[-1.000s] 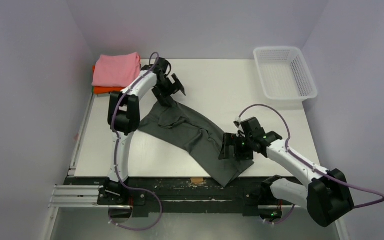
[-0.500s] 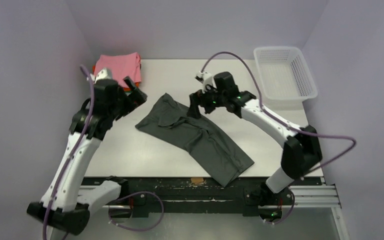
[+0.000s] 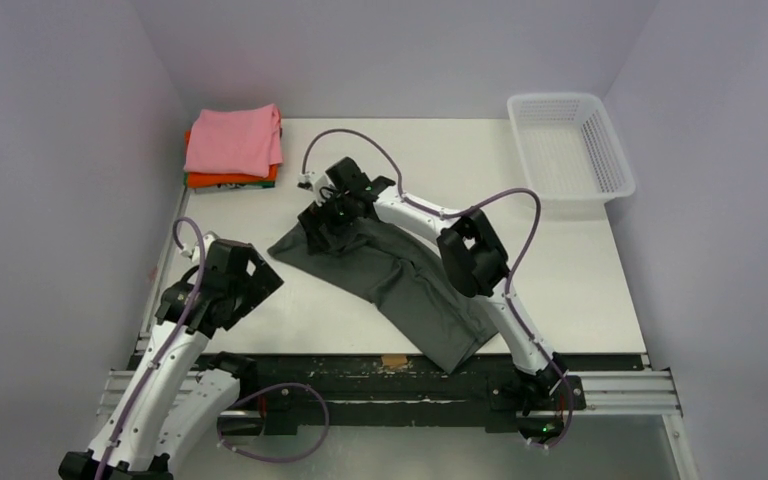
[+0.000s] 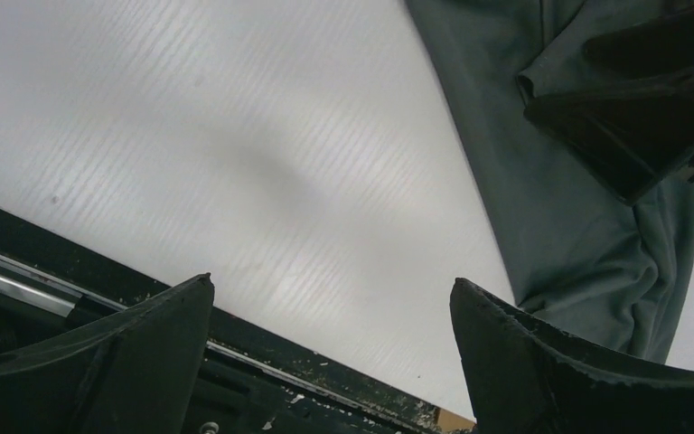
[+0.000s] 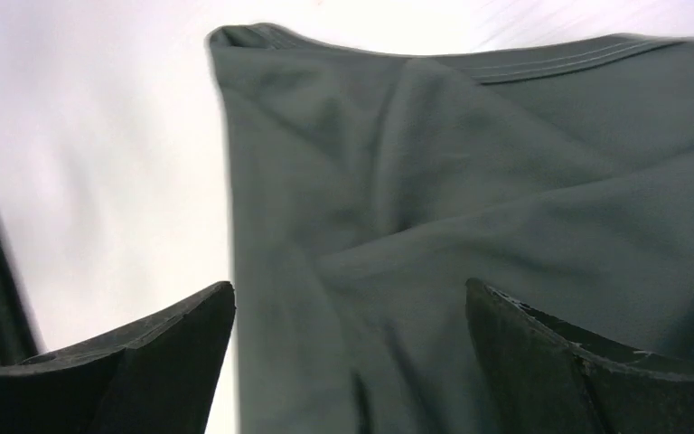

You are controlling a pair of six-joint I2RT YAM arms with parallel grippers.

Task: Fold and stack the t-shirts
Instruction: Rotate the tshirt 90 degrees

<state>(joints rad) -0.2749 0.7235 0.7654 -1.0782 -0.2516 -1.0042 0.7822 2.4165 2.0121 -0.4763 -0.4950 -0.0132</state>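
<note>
The charcoal-grey t-shirt point(image 3: 400, 285) lies crumpled in a long diagonal strip across the table's middle; it also shows in the left wrist view point(image 4: 578, 226) and the right wrist view point(image 5: 470, 208). The pink t-shirt point(image 3: 233, 138) lies folded on the folded orange t-shirt point(image 3: 228, 181) at the back left. My right gripper point(image 3: 322, 222) is open, low over the grey shirt's upper left end, jaws wide with cloth below them. My left gripper point(image 3: 258, 283) is open and empty over bare table, left of the grey shirt near the front edge.
A white mesh basket point(image 3: 568, 148) stands at the back right corner. The black rail point(image 3: 390, 385) runs along the table's near edge. Purple walls close in on the left, back and right.
My right arm has swung from the shirt's middle to its upper left end. My left arm has pulled back from beside the stack toward the near left edge. The grey shirt has not moved.
</note>
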